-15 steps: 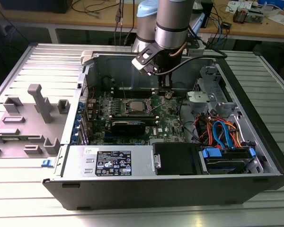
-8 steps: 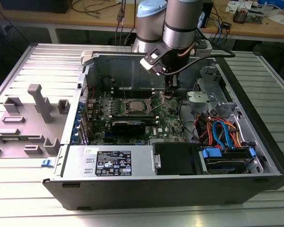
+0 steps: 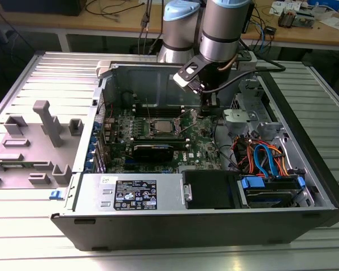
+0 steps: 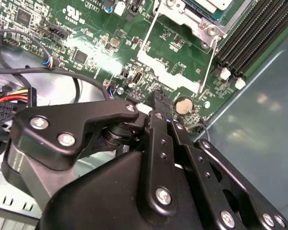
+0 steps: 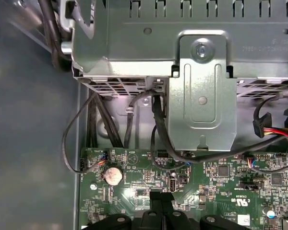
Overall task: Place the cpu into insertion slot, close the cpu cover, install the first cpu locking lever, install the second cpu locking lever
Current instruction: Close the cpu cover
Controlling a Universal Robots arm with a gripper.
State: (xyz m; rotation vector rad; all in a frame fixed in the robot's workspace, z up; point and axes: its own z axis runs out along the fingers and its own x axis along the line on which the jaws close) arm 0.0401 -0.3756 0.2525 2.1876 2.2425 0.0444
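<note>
Hovering low over the green motherboard (image 5: 221,191), the arm's black gripper (image 4: 158,99) has its 2 fingers (image 5: 156,201) clenched together with nothing between them, as both wrist views show. Its tip points at a patch of board just beside a round coin battery (image 5: 113,175); whether it touches the board cannot be told.

Just past the tip in the second wrist view, the thin silver cpu cover (image 4: 169,72) appears to stand open, off the insertion slot (image 4: 185,14). It lies between 2 thin wire levers (image 4: 210,60) that look unlatched. In the exterior view the cpu (image 3: 161,125) sits flat inside the slot with its silver-grey top showing, to the exterior view's left of the gripper and apart from it. Long black memory slots (image 4: 249,38) run alongside the slot.

On the gripper's other side, the first wrist view shows a grey metal drive bracket (image 5: 201,91) with black cables (image 5: 158,124) hanging below it.

Around it all, the open computer case (image 3: 203,226) lies on a ribbed metal table (image 3: 169,257). A labelled power supply box (image 3: 133,195) sits against the near wall, and blue and orange cables (image 3: 265,158) are bundled at the exterior view's right. A grey plastic fixture (image 3: 45,127) rests on the table at the exterior view's left.
</note>
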